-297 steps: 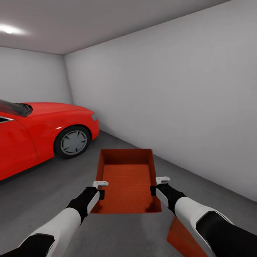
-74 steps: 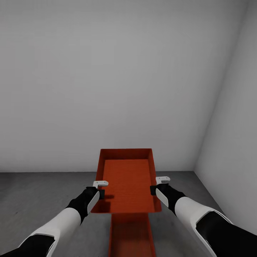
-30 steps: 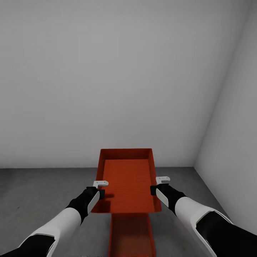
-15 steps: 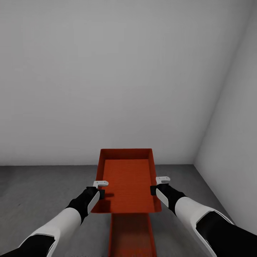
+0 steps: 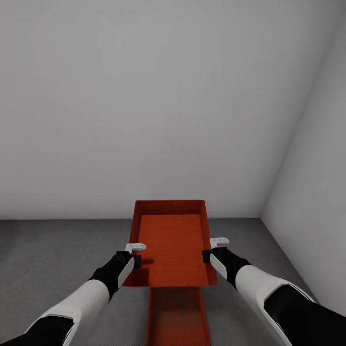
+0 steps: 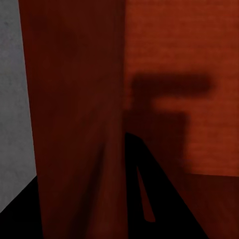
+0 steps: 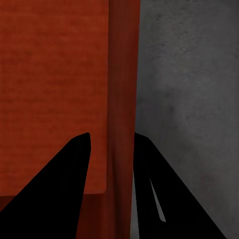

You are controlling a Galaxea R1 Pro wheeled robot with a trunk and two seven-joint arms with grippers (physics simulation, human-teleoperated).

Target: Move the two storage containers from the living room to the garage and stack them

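Containers first: one red-orange container (image 5: 170,242) is held up at twelve o'clock before the robot, the left gripper (image 5: 136,254) clamped on its nine o'clock wall and the right gripper (image 5: 211,250) on its three o'clock wall. Below it, toward six o'clock, the second container (image 5: 177,317) rests on the grey floor (image 5: 53,254), near the white wall (image 5: 144,105)

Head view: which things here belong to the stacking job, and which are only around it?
Belonging to the job:
held container, gripped on its side walls
second container on the floor, below the held one
left gripper
right gripper
floor

Only around:
white walls
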